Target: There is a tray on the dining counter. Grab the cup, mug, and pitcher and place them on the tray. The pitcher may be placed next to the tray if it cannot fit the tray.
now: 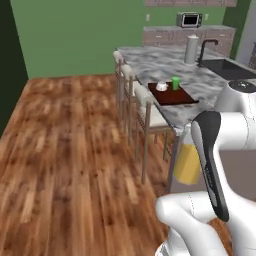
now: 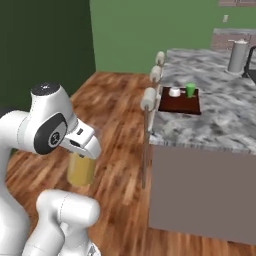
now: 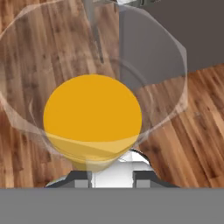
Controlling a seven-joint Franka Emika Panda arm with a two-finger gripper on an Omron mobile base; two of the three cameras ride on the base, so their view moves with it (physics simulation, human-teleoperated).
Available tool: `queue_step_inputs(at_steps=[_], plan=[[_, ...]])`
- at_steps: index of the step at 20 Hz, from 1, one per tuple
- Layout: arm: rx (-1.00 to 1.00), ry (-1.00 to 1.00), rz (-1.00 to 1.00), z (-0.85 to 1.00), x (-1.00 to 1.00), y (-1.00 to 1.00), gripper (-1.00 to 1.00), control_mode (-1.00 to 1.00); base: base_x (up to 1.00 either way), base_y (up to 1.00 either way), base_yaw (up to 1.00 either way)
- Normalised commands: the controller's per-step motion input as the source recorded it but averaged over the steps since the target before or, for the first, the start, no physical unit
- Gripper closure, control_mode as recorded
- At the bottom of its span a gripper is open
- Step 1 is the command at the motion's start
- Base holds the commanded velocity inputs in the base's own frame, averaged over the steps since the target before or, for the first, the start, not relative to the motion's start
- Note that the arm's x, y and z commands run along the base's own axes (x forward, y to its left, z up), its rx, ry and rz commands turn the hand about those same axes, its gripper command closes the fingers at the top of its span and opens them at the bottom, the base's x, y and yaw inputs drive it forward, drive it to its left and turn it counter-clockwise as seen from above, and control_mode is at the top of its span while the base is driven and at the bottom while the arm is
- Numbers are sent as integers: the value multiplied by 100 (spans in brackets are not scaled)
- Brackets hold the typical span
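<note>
My gripper (image 3: 111,175) is shut on the rim of the pitcher (image 3: 92,116), a clear vessel with yellow-orange filling, seen here from above. The pitcher (image 1: 187,162) hangs upright in the air over the wood floor, short of the near end of the dining counter (image 1: 202,82); it also shows under my hand as the pitcher (image 2: 81,170). The dark reddish-brown tray (image 1: 186,98) lies near the counter's edge, with the white mug (image 1: 161,86) and green cup (image 1: 176,83) standing on it. The same tray (image 2: 181,105), mug (image 2: 174,92) and cup (image 2: 190,90) appear from the right.
Pale stools (image 1: 145,107) line the counter's floor side. A grey cylinder (image 1: 191,49) stands farther back, by a black faucet and dark sink (image 1: 227,69). Wood floor (image 1: 75,150) stretches open to the left. The counter's grey end wall (image 2: 200,190) faces me.
</note>
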Motion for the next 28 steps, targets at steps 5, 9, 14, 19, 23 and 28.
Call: queue_step_inputs(at_steps=[5, 9, 14, 19, 23, 28], plan=[[0, 0, 0, 0, 0, 0, 100, 100, 93, 100, -30], [0, 0, 0, 0, 0, 0, 100, 100, 63, 100, -53], [0, 0, 0, 0, 0, 0, 100, 100, 45, 95, -68], [0, 0, 0, 0, 0, 0, 100, 100, 38, 98, -67], [0, 0, 0, 0, 0, 0, 100, 100, 35, 100, -62], [0, 0, 0, 0, 0, 0, 100, 100, 28, 100, -59]])
